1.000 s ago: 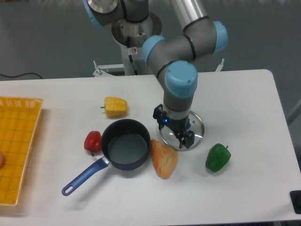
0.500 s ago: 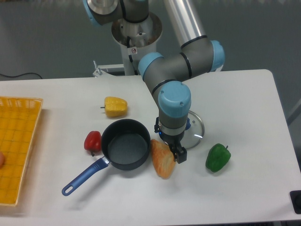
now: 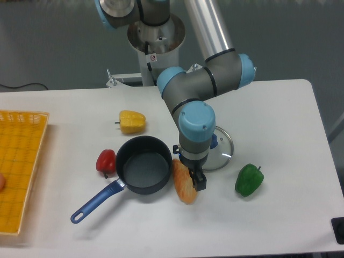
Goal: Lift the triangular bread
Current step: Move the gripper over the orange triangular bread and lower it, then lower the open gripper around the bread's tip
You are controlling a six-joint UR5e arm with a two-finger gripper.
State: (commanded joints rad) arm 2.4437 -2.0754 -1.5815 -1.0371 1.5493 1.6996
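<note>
Gripper [image 3: 189,179] sits low over the triangular bread [image 3: 183,188], pointing straight down, wrist body blocking most of the jaws. One dark finger [image 3: 200,183] shows at the bread's right edge, but can't tell whether it's touching or clear of it; the other finger is hidden behind the wrist and bread. Jaws look spread, not clamped on the wedge. Bread lies on the table [image 3: 279,118], its left side against the dark saucepan [image 3: 143,164] with the blue handle, glass lid [image 3: 217,150] just behind and right of it. Red pepper [image 3: 106,160] touches the pan's left side, yellow pepper [image 3: 132,122] further back, green pepper [image 3: 249,179] off to the right. Yellow basket [image 3: 20,166] at the far left edge.
</note>
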